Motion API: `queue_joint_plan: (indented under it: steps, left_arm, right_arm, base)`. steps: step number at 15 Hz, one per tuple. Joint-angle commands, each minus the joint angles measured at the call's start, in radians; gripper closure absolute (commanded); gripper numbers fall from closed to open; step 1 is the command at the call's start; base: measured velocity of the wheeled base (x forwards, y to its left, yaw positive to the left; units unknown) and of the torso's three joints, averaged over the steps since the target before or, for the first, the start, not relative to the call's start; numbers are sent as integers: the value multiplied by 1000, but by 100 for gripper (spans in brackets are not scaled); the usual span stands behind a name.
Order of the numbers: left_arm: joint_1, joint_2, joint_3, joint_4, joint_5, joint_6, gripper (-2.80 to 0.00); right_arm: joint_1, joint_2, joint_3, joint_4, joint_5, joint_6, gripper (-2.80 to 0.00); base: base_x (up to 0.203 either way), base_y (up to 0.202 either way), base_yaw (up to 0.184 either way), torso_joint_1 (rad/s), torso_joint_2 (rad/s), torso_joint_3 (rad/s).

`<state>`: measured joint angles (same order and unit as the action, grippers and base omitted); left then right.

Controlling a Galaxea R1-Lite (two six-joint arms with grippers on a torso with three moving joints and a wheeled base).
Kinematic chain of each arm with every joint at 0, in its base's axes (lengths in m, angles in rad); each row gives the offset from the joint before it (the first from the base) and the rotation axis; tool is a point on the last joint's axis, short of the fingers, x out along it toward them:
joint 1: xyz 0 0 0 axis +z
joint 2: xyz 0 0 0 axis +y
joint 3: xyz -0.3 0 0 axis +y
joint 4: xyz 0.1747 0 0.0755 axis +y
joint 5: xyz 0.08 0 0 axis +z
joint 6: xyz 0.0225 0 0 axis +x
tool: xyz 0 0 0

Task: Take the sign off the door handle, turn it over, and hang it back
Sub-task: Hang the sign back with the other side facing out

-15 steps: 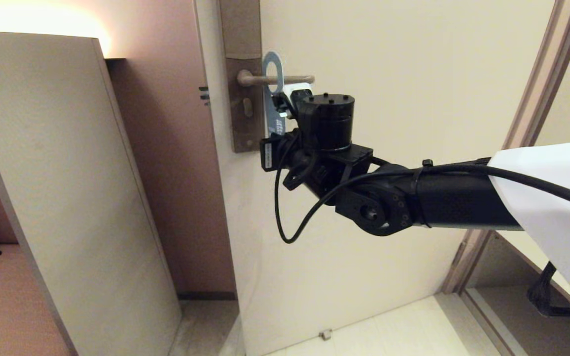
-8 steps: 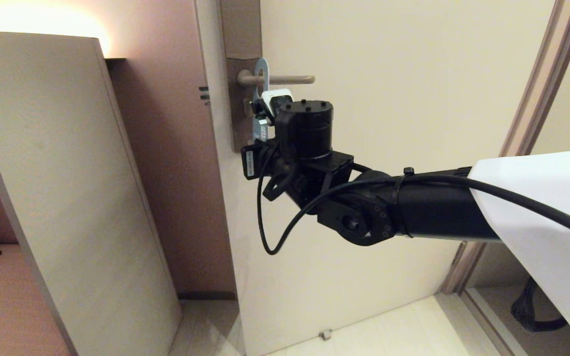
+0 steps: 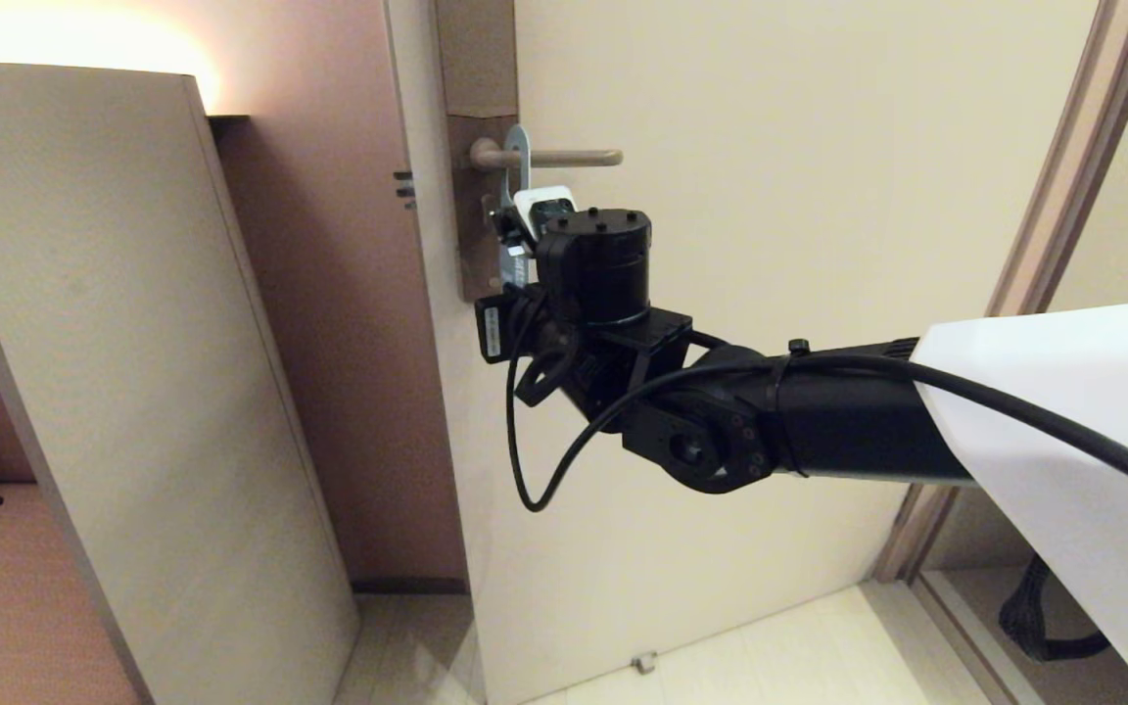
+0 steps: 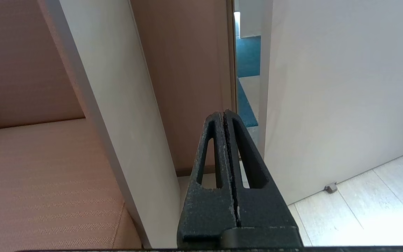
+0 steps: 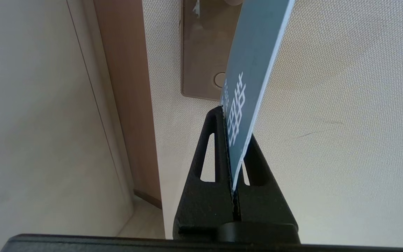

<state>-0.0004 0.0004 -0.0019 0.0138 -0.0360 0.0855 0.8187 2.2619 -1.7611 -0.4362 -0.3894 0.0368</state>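
Note:
The sign (image 3: 518,162) hangs edge-on on the door handle (image 3: 569,157), close to the grey-brown plate (image 3: 471,211). The handle passes through the sign's hole. My right gripper (image 3: 517,240) is just below the handle, mostly hidden behind its own wrist. In the right wrist view it (image 5: 233,131) is shut on the sign's lower end, the teal face with white lettering (image 5: 254,63) showing, beside the plate and keyhole (image 5: 219,79). My left gripper (image 4: 223,115) is shut and empty, low down facing the door's edge, and is out of the head view.
The cream door (image 3: 770,147) fills the middle, with its frame (image 3: 1044,225) at the right. A tall beige panel (image 3: 133,343) stands at the left before a brown wall (image 3: 329,294). A cable loop (image 3: 525,470) hangs from my right wrist. A small door stop (image 3: 642,663) sits on the floor.
My right arm moved left along the handle with the sign in its grip, bringing the sign from mid-lever to near the plate. The sign turned from partly facing me to edge-on.

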Motion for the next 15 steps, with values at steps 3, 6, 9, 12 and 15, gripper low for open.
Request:
queue_joint_plan:
  steps: [3,6,9,12,15]
  left_arm:
    - [0,0,-1,0,0,0,0]
    - [0,0,0,0,-1,0,0]
    - [0,0,-1,0,0,0,0]
    - [0,0,-1,0,0,0,0]
    - [0,0,0,0,1,0,0]
  right_arm:
    - [0,-1,5,-4,-2,2,-280]
    - [0,-8,9,-3,-3,2,-280]
    - [0,-45,69,7,-3,1,-280]
    - [-1,-116,159,12,-3,1,-280]
    - [-15,-188,206,76,-2,1,-280]
  base:
    - [0,0,0,0,0,0]
    - [0,0,0,0,0,0]
    - [0,0,0,0,0,0]
    - [0,0,0,0,0,0]
    - [0,0,0,0,0,0]
